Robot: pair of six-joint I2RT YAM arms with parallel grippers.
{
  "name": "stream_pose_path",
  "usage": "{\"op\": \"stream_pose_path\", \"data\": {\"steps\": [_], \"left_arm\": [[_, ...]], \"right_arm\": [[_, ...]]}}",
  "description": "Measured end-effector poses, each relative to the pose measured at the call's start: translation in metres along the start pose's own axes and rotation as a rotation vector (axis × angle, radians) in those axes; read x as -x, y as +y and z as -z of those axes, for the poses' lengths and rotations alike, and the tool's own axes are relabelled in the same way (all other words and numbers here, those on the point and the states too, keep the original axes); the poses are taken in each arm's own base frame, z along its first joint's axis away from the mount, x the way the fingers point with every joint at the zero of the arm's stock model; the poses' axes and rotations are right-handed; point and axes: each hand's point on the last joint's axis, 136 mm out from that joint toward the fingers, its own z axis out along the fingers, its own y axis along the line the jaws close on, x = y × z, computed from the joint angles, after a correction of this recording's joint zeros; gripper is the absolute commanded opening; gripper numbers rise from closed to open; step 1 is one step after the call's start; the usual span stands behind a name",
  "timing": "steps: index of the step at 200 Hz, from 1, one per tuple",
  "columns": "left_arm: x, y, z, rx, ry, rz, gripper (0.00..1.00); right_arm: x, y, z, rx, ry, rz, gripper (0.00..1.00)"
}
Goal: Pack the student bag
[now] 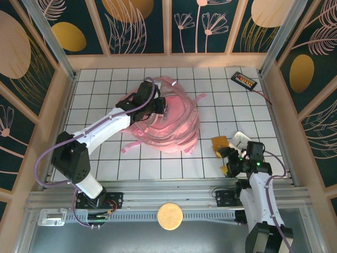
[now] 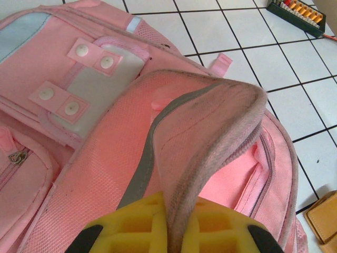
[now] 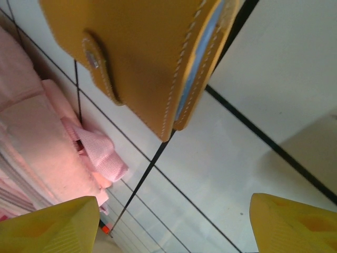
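The student bag [image 1: 174, 124], a big pale-pink backpack, lies in the middle of the tiled table. My left gripper [image 1: 158, 107] is on its upper left part. In the left wrist view this gripper [image 2: 179, 224] is shut on the grey-trimmed zipper edge of the bag's [image 2: 100, 137] raised flap, and the pink lining shows underneath. My right gripper [image 1: 231, 159] is near the front right, just short of a tan leather case [image 1: 220, 143]. In the right wrist view its yellow fingers stand wide apart, so the gripper [image 3: 174, 229] is open and holds nothing. The case [image 3: 142, 58] lies just ahead of it.
A white object [image 1: 241, 138] lies beside the tan case. A black device with a red wire [image 1: 244, 79] sits at the back right. A round cork disc [image 1: 169, 216] rests on the front rail. A loose pink strap end [image 3: 100, 155] lies left of the right gripper.
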Motion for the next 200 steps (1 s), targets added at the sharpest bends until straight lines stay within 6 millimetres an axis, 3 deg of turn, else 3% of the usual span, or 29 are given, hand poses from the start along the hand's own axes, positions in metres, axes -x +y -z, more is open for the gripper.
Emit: {"op": "stream_pose_path", "data": {"steps": [74,200], "left_arm": [[0.0,-0.001,0.0,-0.003,0.001,0.0,0.0],[0.0,0.0,0.0,-0.003,0.002,0.0,0.0]], "right_arm": [[0.007,-0.003,-0.007,-0.019,-0.006,0.011,0.75],[0.019,-0.01,-0.011,-0.074,-0.002,-0.043,0.64]]}}
